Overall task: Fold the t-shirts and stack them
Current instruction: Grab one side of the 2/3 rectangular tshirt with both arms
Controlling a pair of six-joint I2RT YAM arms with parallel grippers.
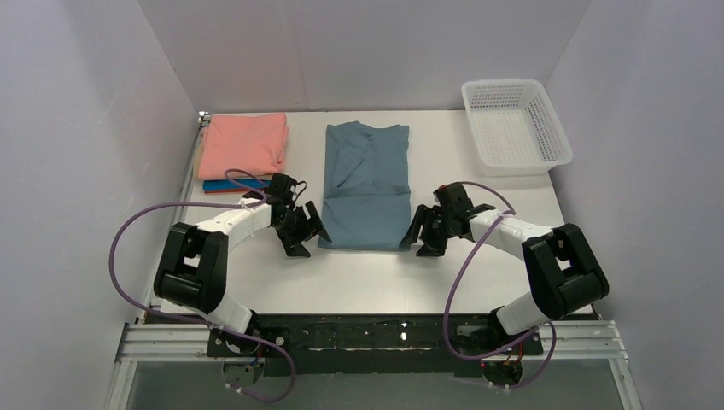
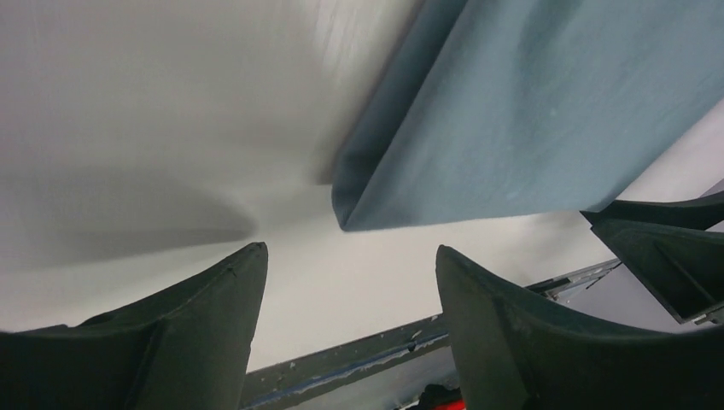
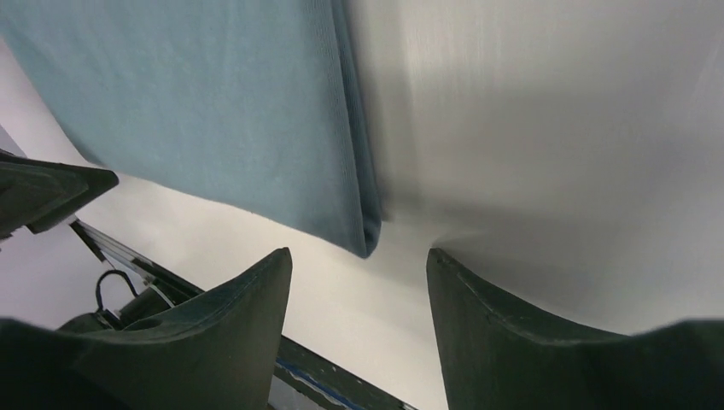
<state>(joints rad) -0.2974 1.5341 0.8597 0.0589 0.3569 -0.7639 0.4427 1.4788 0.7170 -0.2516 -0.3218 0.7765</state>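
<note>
The dusty blue-grey t-shirt (image 1: 367, 184) lies flat in the middle of the desk (image 1: 359, 286). It is already narrowed into a long strip, with the collar at the far end. The left tool (image 1: 299, 232) stands just beside its near left corner, and the right tool (image 1: 429, 231) just beside its near right corner. Both are wide open and hold nothing. In each wrist view the folded corner shows ahead between the two fingers, apparently not touched, though these pictures are blurred. I think they stand so in order to take both near corners together and bring the hem toward the collar, which keeps the fold straight. The salmon-pink t-shirt (image 1: 243, 143) tops the stack at the far left, over at least three more folded shirts (image 1: 220, 184). The finished one probably belongs there.
</note>
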